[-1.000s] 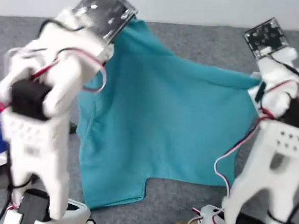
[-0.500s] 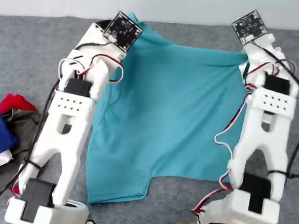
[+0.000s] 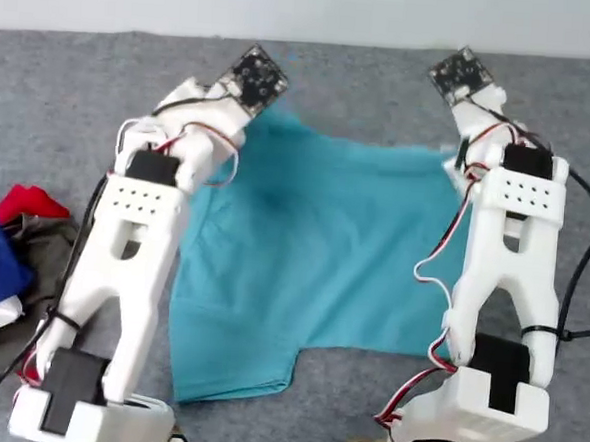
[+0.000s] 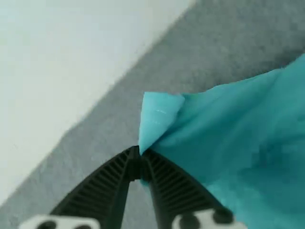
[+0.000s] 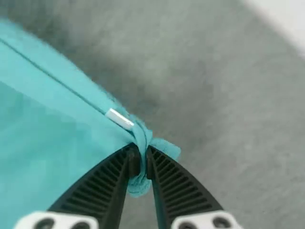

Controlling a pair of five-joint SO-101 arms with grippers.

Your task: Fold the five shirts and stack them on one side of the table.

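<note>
1. Teal shirt spread on grey table between both arms; clothes pile beside left arm.
2. Left gripper pinched tight on shirt's far corner.
3. Right gripper pinched tight on other far corner.

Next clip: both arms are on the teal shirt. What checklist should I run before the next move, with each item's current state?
1. Grip of left hand on a far corner of the teal shirt: ok, shut on the cloth.
2. Grip of right hand on the other far corner: ok, shut on the hem.
3. Near part of the shirt flat on the grey table: ok.
4. Held corners lifted off the table: ok.
5. Teal shirt apart from the pile of other shirts: ok.
</note>
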